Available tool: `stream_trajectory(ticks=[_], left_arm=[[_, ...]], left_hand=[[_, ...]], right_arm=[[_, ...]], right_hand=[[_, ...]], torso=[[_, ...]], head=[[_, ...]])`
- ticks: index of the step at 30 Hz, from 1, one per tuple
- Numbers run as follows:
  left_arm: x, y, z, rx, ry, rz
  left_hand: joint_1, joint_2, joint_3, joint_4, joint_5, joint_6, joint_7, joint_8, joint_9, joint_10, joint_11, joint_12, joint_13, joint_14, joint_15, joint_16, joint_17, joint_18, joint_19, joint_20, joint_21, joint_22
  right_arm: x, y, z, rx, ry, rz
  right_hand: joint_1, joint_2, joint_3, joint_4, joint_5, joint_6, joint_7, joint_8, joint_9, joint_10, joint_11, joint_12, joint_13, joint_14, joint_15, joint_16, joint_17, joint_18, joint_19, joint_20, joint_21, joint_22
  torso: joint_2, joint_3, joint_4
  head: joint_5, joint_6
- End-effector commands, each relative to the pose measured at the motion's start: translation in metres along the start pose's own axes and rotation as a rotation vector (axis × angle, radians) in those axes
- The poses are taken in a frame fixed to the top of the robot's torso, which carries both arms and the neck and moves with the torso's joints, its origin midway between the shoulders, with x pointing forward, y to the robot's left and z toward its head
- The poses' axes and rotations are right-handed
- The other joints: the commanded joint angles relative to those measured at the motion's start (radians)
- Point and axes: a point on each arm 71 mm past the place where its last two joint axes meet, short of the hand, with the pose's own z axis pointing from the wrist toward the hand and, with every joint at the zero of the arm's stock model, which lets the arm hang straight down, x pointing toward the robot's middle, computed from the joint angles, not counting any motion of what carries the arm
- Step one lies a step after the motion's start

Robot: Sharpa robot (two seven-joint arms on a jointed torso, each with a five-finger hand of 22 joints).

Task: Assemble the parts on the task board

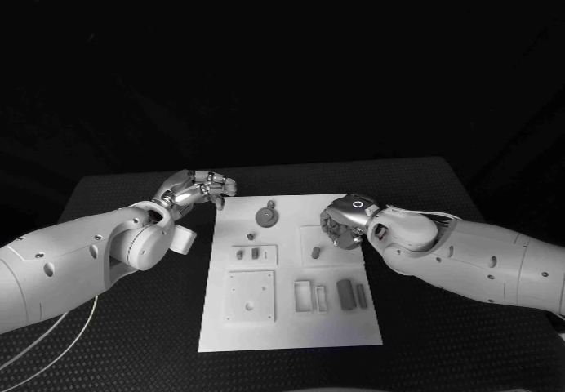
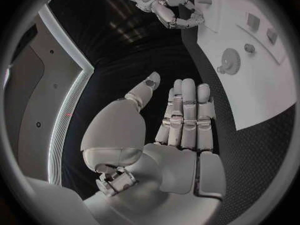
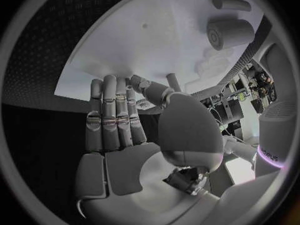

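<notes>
- No brand or label you can really read here; there's some lettering on the right arm in the right wrist view, but it's too cut off to make out.
- One task board (image 1: 288, 327), a white plate lying flat in the middle of your black surface (image 1: 447, 343).
- One round gear-like part (image 1: 267, 216) sits near the board's far end; several small grey parts (image 1: 345, 294) lie lower down, too small to count reliably.
- Your left hand (image 1: 197, 189) sits just off the board's far left corner, over the surface, fingers bent and close together, thumb apart, holding nothing.
- Your right hand (image 1: 344, 222) hovers at the board's far right edge, near a small peg. Fingers extended, nothing held.
</notes>
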Motion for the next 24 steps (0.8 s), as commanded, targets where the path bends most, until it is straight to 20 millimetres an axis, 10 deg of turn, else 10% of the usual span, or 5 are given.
stream_trajectory(ticks=[1,24], left_arm=[[0.002,-0.001,0.001,0.006,0.013,-0.012],[0.001,-0.001,0.001,0.004,0.011,-0.011]], left_hand=[[-0.01,0.003,-0.006,-0.001,-0.001,-0.007,-0.002,-0.007,-0.002,-0.007,0.001,0.003,-0.002,-0.001,0.006,-0.003,0.002,0.014,-0.001,-0.009,-0.006,0.002],[-0.012,0.006,-0.008,0.0,0.0,-0.008,-0.001,-0.007,-0.002,-0.009,0.001,0.003,-0.002,-0.001,0.007,-0.004,0.003,0.014,0.0,-0.008,-0.008,0.002]], right_arm=[[-0.001,0.002,-0.001,-0.008,-0.01,0.0],[-0.029,0.001,-0.008,-0.017,-0.046,0.096]], right_hand=[[-0.009,0.0,0.004,-0.004,-0.006,0.008,-0.002,0.004,0.003,0.004,-0.003,0.005,0.003,0.008,-0.001,0.003,0.003,0.014,0.008,-0.002,0.007,0.002],[-0.012,-0.002,0.006,-0.004,-0.006,0.01,-0.003,0.004,0.008,0.005,-0.004,0.004,0.012,0.011,-0.003,0.002,0.01,0.014,0.011,-0.003,0.009,0.005]], torso=[[0.0,0.0001,-0.0009],[0.0,0.0003,-0.0006]], head=[[0.001,0.002],[0.008,0.002]])
